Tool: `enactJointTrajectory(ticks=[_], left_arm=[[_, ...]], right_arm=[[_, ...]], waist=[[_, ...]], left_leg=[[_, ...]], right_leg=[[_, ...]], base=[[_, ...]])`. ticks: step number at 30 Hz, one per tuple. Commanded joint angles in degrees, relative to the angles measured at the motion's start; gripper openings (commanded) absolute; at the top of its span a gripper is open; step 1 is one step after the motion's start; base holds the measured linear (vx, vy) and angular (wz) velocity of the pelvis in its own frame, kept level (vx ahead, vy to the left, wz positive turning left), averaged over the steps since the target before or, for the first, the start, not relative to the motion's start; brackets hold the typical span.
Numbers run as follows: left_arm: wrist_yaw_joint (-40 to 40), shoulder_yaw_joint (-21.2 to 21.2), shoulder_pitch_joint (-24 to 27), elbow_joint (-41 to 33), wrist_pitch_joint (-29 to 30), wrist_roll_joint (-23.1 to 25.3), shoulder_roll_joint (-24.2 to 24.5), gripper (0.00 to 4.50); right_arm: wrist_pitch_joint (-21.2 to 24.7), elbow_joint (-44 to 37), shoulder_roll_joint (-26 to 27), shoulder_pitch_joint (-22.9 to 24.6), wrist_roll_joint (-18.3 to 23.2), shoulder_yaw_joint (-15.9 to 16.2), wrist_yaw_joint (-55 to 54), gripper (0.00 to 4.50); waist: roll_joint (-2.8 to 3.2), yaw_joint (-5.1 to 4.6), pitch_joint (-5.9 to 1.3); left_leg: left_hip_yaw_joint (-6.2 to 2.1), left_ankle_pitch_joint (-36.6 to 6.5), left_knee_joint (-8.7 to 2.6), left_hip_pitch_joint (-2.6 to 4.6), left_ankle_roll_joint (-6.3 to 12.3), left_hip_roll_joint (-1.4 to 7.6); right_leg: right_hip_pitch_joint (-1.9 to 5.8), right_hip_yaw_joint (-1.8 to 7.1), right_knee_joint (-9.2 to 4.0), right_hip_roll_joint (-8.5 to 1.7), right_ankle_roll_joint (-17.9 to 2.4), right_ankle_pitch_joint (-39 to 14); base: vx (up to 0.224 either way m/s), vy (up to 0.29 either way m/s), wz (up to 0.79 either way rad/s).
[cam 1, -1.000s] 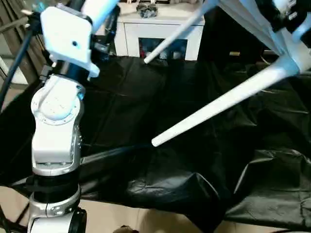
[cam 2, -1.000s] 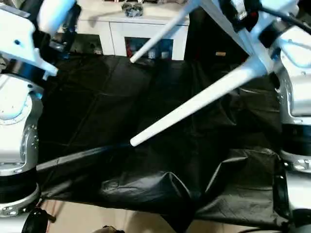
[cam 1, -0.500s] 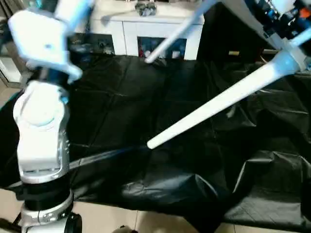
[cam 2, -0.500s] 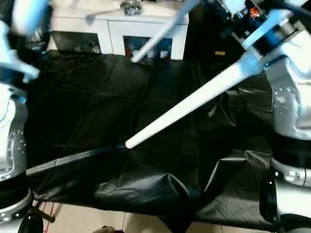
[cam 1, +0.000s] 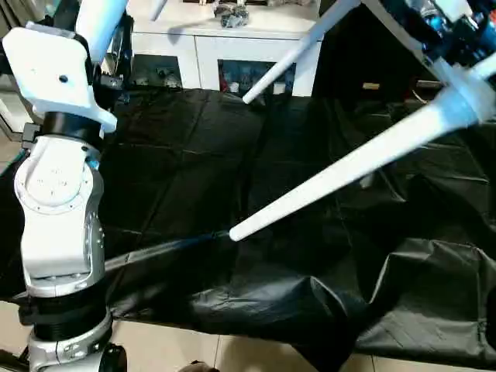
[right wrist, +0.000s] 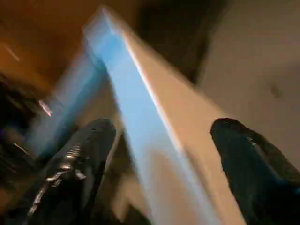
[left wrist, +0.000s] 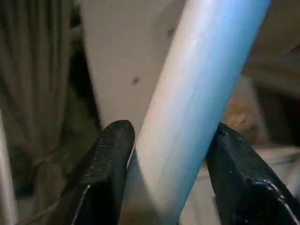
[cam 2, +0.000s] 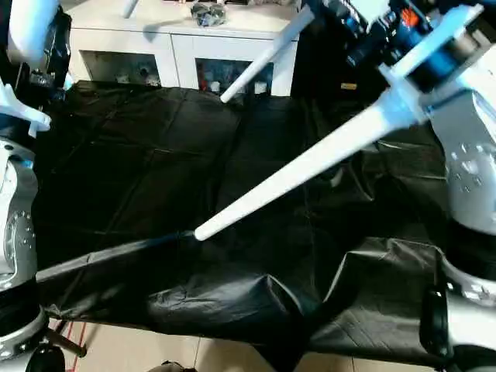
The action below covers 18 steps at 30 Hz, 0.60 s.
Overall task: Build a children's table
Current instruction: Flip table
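Black sheet (cam 1: 232, 170): the biggest thing here, spread wide over the floor, creased, with a rumpled fold at the near edge; pale floor shows beyond that edge.
Cabinet (cam 1: 225, 46): white, low, standing past the far edge of the sheet; glass doors with small, mostly dark items on the shelves behind them, too small to make out, and a small cluttered heap on its top.
Tabletop (right wrist: 178, 140): white panel held up in the air at the upper right, edge-on between the right pincer's fingers.
Near leg (cam 1: 349, 167): long white tube slanting down from the tabletop's corner at the upper right, its free tip hanging just over the middle of the sheet.
Far leg (cam 1: 291, 50): a second white tube running from the tabletop toward the cabinet, its tip in front of the glass doors.
Left leg (left wrist: 197, 108): a third white tube, rising at the upper left.
Left pincer (left wrist: 171, 159): both black fingers pressed against the sides of the left leg, gripping it.
Right pincer (right wrist: 164, 159): fingers spread wide on either side of the tabletop's edge; I cannot tell whether they touch it.
In the way: the near leg cuts diagonally across the open sheet between the two arms.
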Motion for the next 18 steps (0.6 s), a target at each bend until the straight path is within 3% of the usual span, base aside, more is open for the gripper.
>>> enactJointTrajectory(ticks=[1,4,6,7,9,11,14,16,18], left_arm=[[1.30,0.63,3.32,6.05,5.51,-1.34,-1.47,2.28],[1.34,0.18,3.10,5.75,6.01,-1.24,-1.55,2.13],[1.32,0.03,3.03,5.50,6.27,-1.27,-1.68,1.98],[1.32,0.03,3.03,5.49,6.27,-1.27,-1.68,1.92],[1.44,-0.14,2.99,5.69,6.35,-1.46,-1.72,1.84],[1.50,-0.23,3.12,5.71,6.35,-1.63,-1.65,1.73],[1.53,-0.29,3.33,5.74,6.41,-1.77,-1.54,1.69],[1.47,-0.26,3.46,5.78,6.53,-1.82,-1.27,1.68],[0.94,-0.25,3.60,5.89,6.05,-1.96,-0.90,1.68]], right_arm=[[-0.02,-0.62,-0.80,-1.16,0.35,-1.38,0.75,4.04],[-1.16,-0.25,-3.50,-0.34,-7.54,1.75,0.86,4.16],[-0.58,-0.68,-3.38,-0.03,-7.05,1.94,0.77,4.41],[-0.57,-0.68,-3.38,-0.03,-7.03,1.94,0.77,4.48],[1.02,-1.79,-2.06,0.40,-1.90,1.30,1.07,4.50],[2.28,-3.23,-1.84,1.01,0.63,1.00,1.05,4.50],[3.77,-4.80,-2.15,1.93,2.67,0.54,1.37,4.50],[3.45,-4.48,-2.49,3.11,1.23,-0.70,1.02,4.50],[2.63,-3.94,-2.23,4.14,-0.41,-2.15,-0.51,4.50]], waist=[[-1.57,0.37,-2.76],[-1.35,0.41,-2.43],[-1.18,0.45,-2.58],[-1.02,0.48,-2.68],[-0.74,0.41,-2.69],[-0.68,0.64,-2.89],[-0.58,1.44,-3.10],[-0.61,1.91,-3.40],[-0.84,2.20,-3.44]], left_leg=[[-2.95,-15.08,-4.42,1.47,1.25,4.47],[-2.74,-17.42,-4.21,1.74,0.31,4.10],[-2.93,-18.86,-4.21,2.01,-0.74,4.07],[-3.07,-18.87,-4.28,1.99,-0.91,4.17],[-3.48,-20.19,-4.96,1.97,-1.94,4.73],[-3.60,-20.48,-5.30,2.25,-2.47,5.08],[-3.35,-17.84,-5.29,2.07,-2.60,5.29],[-3.14,-15.33,-5.04,2.23,-2.30,5.32],[-2.97,-11.90,-4.85,1.60,-1.26,5.16]], right_leg=[[1.47,2.13,-5.33,-3.85,-8.29,-15.95],[0.98,2.19,-6.13,-4.08,-7.55,-23.16],[0.63,2.14,-6.52,-4.14,-5.91,-27.49],[0.66,2.14,-6.52,-4.18,-5.85,-26.97],[0.65,1.84,-6.22,-3.71,-6.33,-21.70],[0.81,1.75,-5.83,-3.58,-7.13,-16.28],[0.86,1.81,-5.13,-3.69,-8.58,-8.89],[0.83,1.81,-4.83,-3.67,-9.11,-4.86],[1.26,1.76,-4.45,-3.92,-9.80,-1.37]], base=[[0.000,0.000,0.00],[0.000,0.000,0.00],[0.000,0.000,0.00],[0.000,0.000,0.00],[0.000,0.000,0.00],[0.000,0.000,0.00],[0.000,0.000,0.00],[0.000,0.000,0.00],[0.000,0.000,0.00]])
